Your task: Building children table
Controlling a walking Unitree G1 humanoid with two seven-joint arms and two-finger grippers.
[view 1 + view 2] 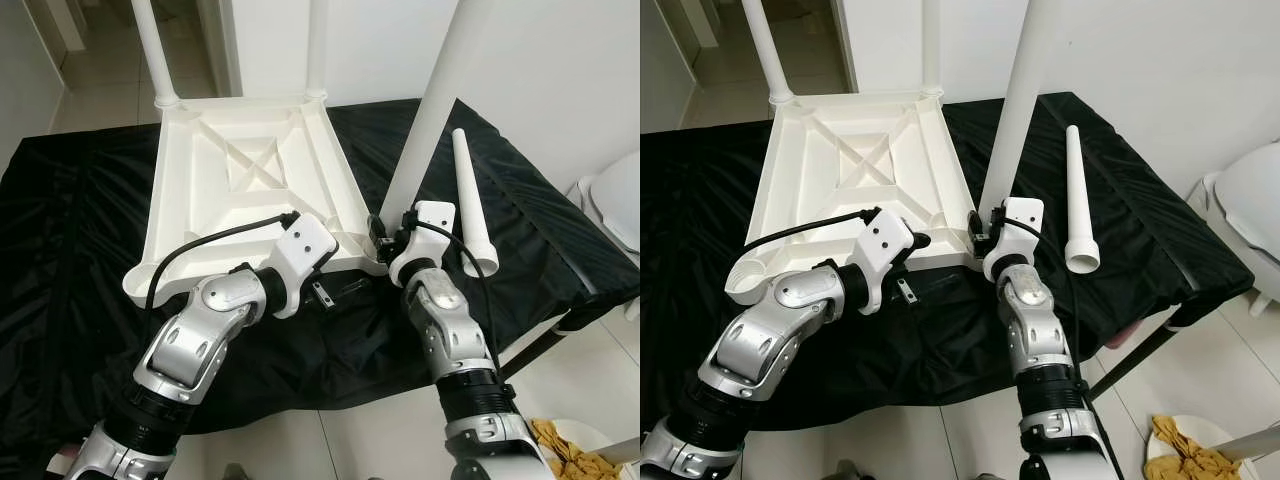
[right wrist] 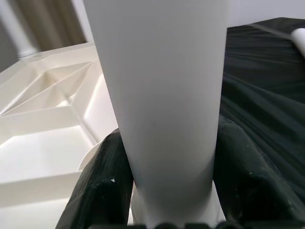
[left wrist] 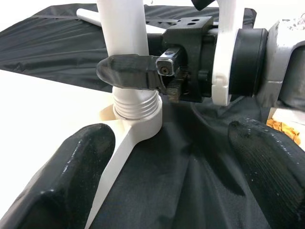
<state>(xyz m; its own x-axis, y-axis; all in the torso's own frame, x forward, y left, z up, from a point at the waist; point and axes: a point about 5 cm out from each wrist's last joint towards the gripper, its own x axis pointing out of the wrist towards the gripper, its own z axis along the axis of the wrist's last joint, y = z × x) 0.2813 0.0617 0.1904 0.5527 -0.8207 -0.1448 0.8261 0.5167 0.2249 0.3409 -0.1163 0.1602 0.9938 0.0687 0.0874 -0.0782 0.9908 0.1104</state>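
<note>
While upturned on a black cloth [image 1: 90,250], one white table top [image 1: 245,170] with ribbed underside up, lying toward the cloth's far edge. Four white legs counted: two standing in the far corner sockets, far left leg [image 1: 150,50] and far right leg [image 1: 317,45]; a third leg [image 1: 430,110] upright in the near right corner socket; a fourth, loose leg [image 1: 472,200] lying flat on the cloth just right of the table top, wide threaded end toward the near edge. One near left corner socket [image 1: 140,280] open, no leg in it. Two grippers at work, both at the near right corner. Right gripper [image 2: 167,186] clamped on the third leg just above its base, black fingers [image 2: 102,191] pressed to either side of the white tube, white threaded collar seen at the socket in the left wrist view. Left gripper [image 3: 167,176] just beside that corner, low over the cloth, fingers [image 3: 71,167] spread wide apart, holding nothing, pointing at the socket and at the right gripper. Left forearm across the table top's near edge, hiding part of that rim. Beyond the cloth's right edge, a white rounded object [image 1: 615,205]; near the right arm, on pale floor tiles, a white dish with yellow cloth [image 1: 1185,455].
</note>
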